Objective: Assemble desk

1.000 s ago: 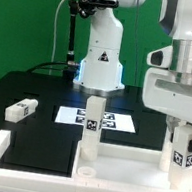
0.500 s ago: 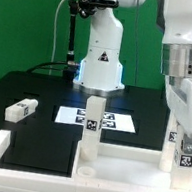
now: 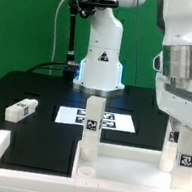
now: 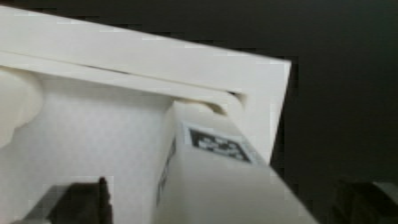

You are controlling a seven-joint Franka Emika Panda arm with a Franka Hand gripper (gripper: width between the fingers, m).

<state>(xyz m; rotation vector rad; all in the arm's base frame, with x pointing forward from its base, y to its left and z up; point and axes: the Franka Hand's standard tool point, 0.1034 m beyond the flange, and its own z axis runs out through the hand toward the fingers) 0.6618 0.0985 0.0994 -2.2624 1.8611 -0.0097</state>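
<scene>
Fingers (image 4: pixel 80 200) stand apart, gripper (image 3: pixel 184 135) astride a short square white plastic leg (image 3: pixel 183 154), long axis upright between them. Leg stands on the rimmed white tabletop panel (image 3: pixel 125 153) by the near edge of the table (image 3: pixel 48 127), exterior view's right.

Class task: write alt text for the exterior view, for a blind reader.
On the exterior view's right, a robot hand sits over an upright white leg at the tabletop's corner. A second leg stands mid-frame; a third leg lies on the black table.
</scene>
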